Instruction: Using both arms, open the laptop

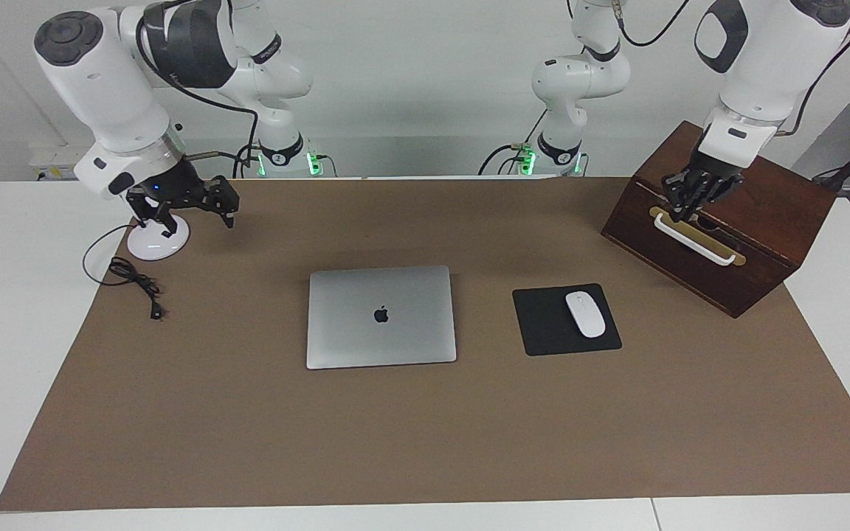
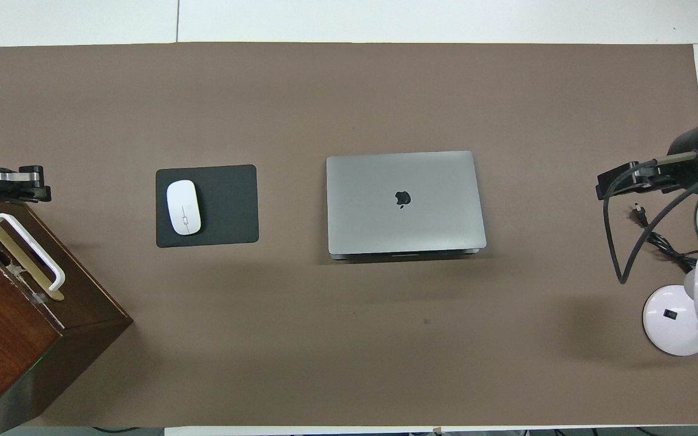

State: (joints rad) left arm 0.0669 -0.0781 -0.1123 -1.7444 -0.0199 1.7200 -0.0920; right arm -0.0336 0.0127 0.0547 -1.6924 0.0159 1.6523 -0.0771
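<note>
You have the right gripper (image 1: 196, 203) hanging open and empty over the mat beside the lamp, the left gripper (image 1: 694, 193) above the wooden box (image 1: 727, 221), grip unreadable. The closed laptop (image 1: 381, 317) lies mid-mat, long axis running arm to arm, at four o'clock from the right gripper, which is nearer, in the facing view.

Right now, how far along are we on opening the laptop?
Nothing looks done yet: the laptop lies shut and flat on the brown mat, lid down, logo up. Nothing is in hand: the left gripper hangs over the wooden box, the right gripper over the mat beside the lamp, both away from the laptop. Left: approach, hold the base, lift the lid.
</note>
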